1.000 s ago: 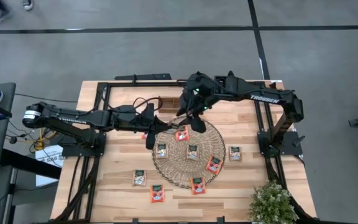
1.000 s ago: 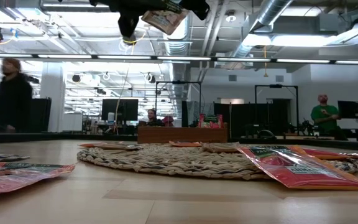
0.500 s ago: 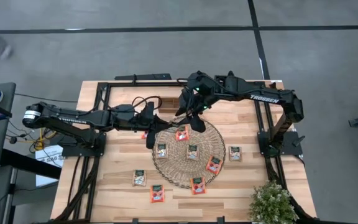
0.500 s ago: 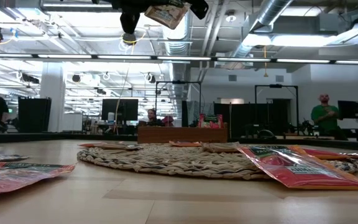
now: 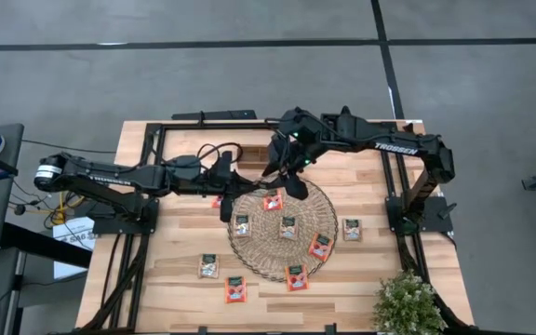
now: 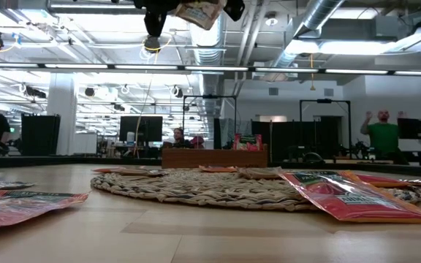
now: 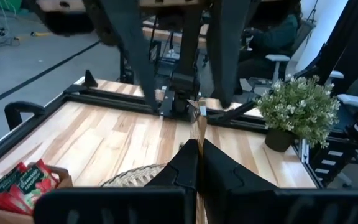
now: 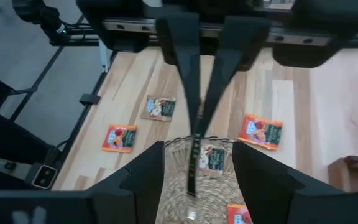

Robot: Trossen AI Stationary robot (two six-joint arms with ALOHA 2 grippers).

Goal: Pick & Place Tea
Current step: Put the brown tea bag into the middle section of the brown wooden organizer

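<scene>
The left gripper (image 7: 195,148) was pressed together on a single tea packet (image 6: 197,12), held edge-on and high above the table (image 5: 366,181), near the top centre of the low view. In the high view this sat at the upper rim of the round woven mat (image 5: 282,272), just beside the small wooden tray (image 5: 252,152), which already held red packets. The right gripper (image 8: 197,160) faced it with fingers spread, one on each side of the hanging packet. Whether either finger touched the packet could not be told.

This looked like a hand-over in mid-air, and the main risk was timing. If the left fingers let go before the right ones had closed properly, the packet would likely drop onto the mat among the other tea packets (image 5: 288,226) lying there, not into the tray.

The packet was thin and limp, and it showed only its edge to the spread fingers. A slightly off-centre close could push it aside or fold it instead of clamping it. If both grippers held while one arm pulled away, the packet could tear or slip out crooked.

The two sets of fingers were also very near each other, so a small misjudgement could knock them together and jolt the packet loose.
</scene>
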